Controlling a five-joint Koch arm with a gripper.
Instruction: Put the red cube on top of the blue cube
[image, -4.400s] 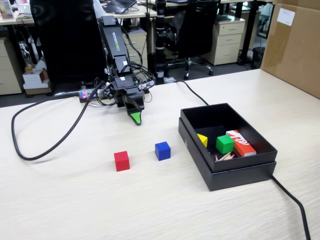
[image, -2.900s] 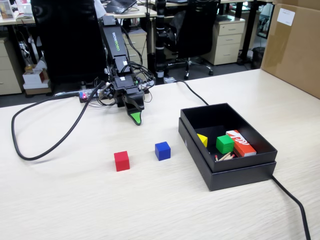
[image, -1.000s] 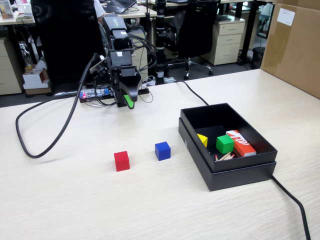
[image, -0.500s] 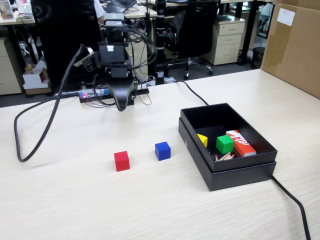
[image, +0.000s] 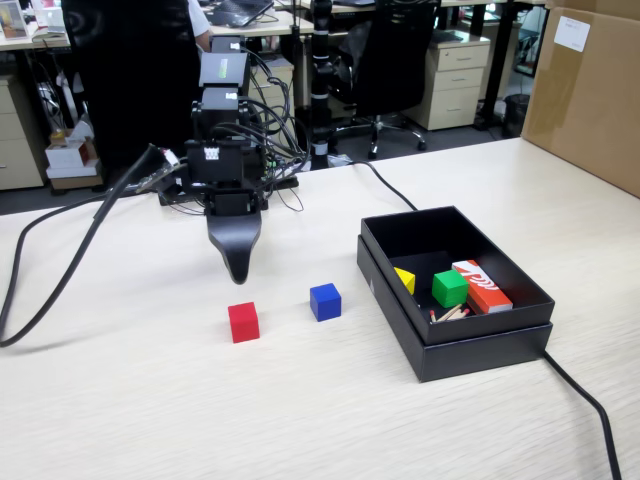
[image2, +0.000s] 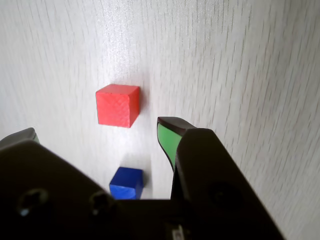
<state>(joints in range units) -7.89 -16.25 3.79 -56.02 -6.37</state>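
Wrist view shows you the gripper (image2: 95, 130) with jaws spread wide, empty, the small matte red cube (image2: 117, 105) ahead between them. The matte blue cube (image: 325, 301) sits on the pale wooden table (image: 150, 400) near the red one, apart. The gripper seems to hover above the table, though height is hard to judge.

Counter (image: 150, 400): pale wood-grain laminate, matt. Red cube (image2: 117, 105): matt, faintly cross-hatched faces. Blue cube (image2: 126, 183): matt, smooth. End effector (image2: 95, 131): black plastic, slight sheen, green inner pads. Box (image: 480, 350): black matt card.
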